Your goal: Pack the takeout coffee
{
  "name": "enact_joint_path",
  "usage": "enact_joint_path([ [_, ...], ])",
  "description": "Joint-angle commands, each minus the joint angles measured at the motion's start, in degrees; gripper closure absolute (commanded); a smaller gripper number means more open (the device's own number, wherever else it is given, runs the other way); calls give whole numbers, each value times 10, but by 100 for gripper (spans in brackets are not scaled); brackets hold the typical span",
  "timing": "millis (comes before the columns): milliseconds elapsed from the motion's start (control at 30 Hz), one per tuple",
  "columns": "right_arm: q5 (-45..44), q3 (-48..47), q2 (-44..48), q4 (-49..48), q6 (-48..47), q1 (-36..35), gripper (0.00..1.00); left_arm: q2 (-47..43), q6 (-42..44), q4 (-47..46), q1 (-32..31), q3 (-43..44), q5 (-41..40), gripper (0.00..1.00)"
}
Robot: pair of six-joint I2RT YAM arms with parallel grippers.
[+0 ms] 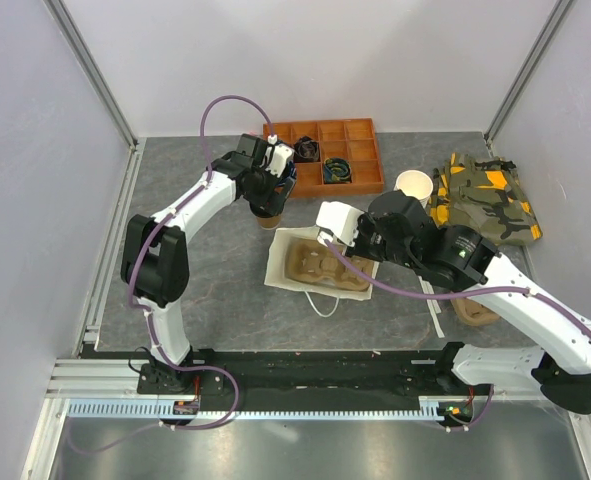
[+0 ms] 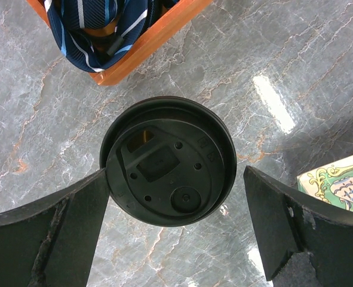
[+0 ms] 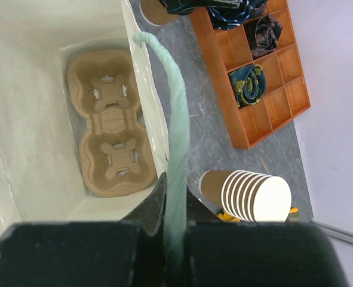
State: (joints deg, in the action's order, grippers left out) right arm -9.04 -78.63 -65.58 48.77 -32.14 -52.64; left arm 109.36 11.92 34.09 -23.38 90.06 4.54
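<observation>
The takeout coffee [image 1: 267, 218], a brown paper cup with a round black lid [image 2: 167, 161], stands on the grey table just in front of the orange tray. My left gripper [image 2: 176, 176] hangs open right over it, one finger [image 2: 51, 230] on each side of the lid; the left finger's tip is at the lid's rim, the right one stands clear. My right gripper [image 3: 177, 203] is shut on the pale green twisted handle [image 3: 177, 131] of a white paper bag [image 1: 285, 272]. The bag is open, with a brown pulp cup tray [image 3: 110, 122] on its bottom.
An orange compartment tray [image 1: 360, 150] with rolled ties stands at the back. A stack of lidless paper cups [image 3: 248, 194] lies right of the bag. A camouflage cloth [image 1: 485, 200] lies at the back right. Another brown pulp piece [image 1: 475, 308] sits under my right arm.
</observation>
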Motion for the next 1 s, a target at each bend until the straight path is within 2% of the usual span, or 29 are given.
enact_joint_path([
  [0, -16, -26, 0, -3, 9, -2, 100, 4, 21, -23, -2, 6, -5, 2],
  [567, -22, -28, -7, -3, 4, -2, 100, -13, 40, -27, -3, -7, -18, 20],
  [767, -19, -29, -10, -7, 2, -2, 100, -58, 43, -24, -2, -29, -11, 26],
  [967, -17, -30, -12, -15, 3, -2, 100, -105, 49, -14, -1, -62, 0, 27],
])
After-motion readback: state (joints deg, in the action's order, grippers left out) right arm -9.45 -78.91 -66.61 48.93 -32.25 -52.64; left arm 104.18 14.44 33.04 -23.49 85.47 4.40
